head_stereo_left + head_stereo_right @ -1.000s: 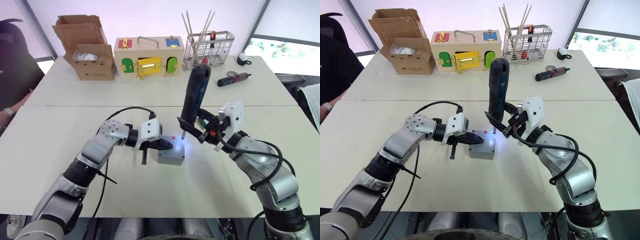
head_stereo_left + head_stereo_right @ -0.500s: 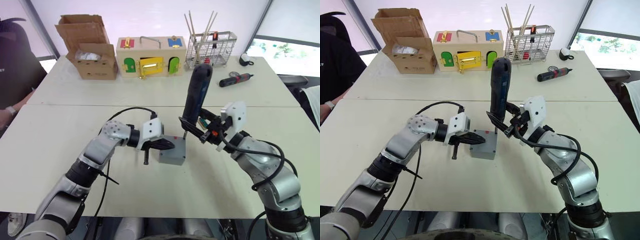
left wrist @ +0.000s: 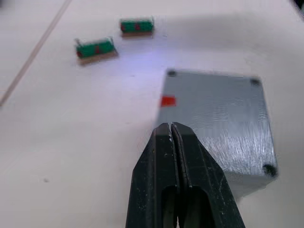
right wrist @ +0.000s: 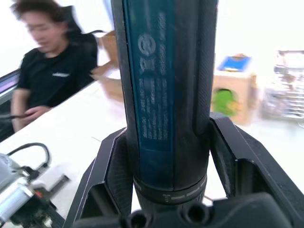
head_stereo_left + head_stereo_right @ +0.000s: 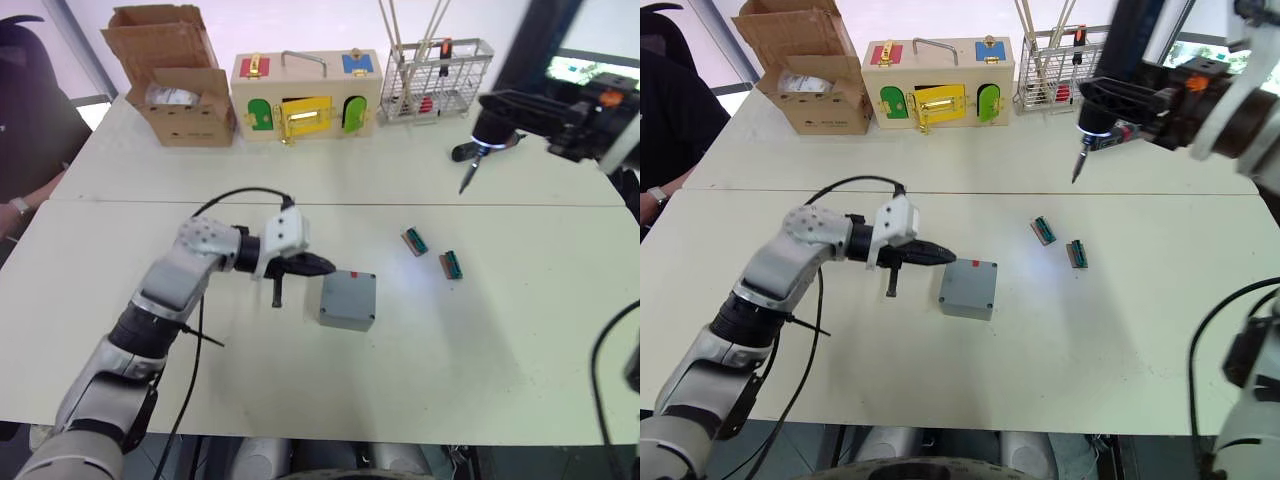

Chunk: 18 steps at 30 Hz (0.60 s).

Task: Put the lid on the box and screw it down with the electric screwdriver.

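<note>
— Grey plastic is seen in the middle of the frame. What is it?

— The box is set there on the white table, with the lid laid flat on top. A small red mark is seen at its far edge, and dark screw holes are seen at the lid's corners.

— What is found to the left of it?

— At the upper left, a cardboard carton is placed on the far table, and a wooden box with coloured doors beside it. Lower down, the left gripper is held just left of the box. Its two black fingers are pressed together with nothing between them. The tips are right at the box's far left top corner; whether it is touched cannot be told.

— And to the right?

— Two small green parts are laid on the table right of the box, well apart from it. A wire basket is seen at the upper right. The electric screwdriver is held up high there by the right gripper, far from the box. Its bit is pointed down over the far table. The fingers are pinched on the thick blue-black body.
</note>
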Each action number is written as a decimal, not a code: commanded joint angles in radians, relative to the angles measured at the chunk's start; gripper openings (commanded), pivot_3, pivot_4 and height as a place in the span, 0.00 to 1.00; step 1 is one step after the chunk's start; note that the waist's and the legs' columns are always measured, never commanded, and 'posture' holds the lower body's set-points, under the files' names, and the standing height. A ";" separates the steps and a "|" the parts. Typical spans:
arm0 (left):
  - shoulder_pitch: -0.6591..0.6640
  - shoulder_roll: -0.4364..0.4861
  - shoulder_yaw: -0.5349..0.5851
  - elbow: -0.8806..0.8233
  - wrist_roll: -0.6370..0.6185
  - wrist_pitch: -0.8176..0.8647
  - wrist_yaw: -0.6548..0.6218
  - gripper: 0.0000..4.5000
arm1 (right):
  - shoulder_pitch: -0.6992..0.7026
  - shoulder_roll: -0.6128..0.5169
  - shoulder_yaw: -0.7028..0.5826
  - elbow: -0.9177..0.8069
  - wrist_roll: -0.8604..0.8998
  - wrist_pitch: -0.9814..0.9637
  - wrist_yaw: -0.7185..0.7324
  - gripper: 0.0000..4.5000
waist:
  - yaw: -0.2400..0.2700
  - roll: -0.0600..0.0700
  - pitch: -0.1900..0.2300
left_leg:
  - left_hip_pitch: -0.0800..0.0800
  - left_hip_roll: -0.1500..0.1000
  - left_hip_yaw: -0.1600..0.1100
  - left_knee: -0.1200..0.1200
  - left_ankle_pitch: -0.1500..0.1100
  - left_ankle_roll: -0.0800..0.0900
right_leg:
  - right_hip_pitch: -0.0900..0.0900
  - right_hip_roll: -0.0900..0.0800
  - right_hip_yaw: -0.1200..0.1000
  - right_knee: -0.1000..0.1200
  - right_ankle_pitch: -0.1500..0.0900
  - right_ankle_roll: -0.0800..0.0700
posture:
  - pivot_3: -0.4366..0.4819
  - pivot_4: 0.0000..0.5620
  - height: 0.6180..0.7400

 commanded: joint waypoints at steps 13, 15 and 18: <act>-0.018 -0.028 -0.079 -0.155 -0.014 -0.024 -0.044 0.00 | 0.047 -0.227 0.543 0.528 -0.403 0.077 0.368 0.44 | -0.031 0.004 0.010 | 0.003 0.001 0.015 0.003 -0.003 0.008 | -0.005 0.000 0.009 0.009 0.000 0.001 | 0.48 0.27 1.00; 0.009 -0.024 -0.079 -0.185 -0.015 -0.008 -0.024 0.00 | 0.037 -0.203 0.572 0.549 -0.426 0.088 0.391 0.44 | -0.034 0.004 0.010 | 0.004 0.001 0.017 0.002 -0.003 0.008 | -0.008 0.001 0.012 0.012 0.000 0.001 | 0.48 0.27 1.00; 0.042 -0.017 -0.068 -0.220 -0.024 0.020 0.006 0.00 | 0.042 -0.176 0.594 0.577 -0.463 0.078 0.408 0.44 | -0.029 0.004 0.010 | 0.003 0.001 0.017 0.002 -0.003 0.007 | -0.010 0.001 0.014 0.014 0.000 0.001 | 0.48 0.27 1.00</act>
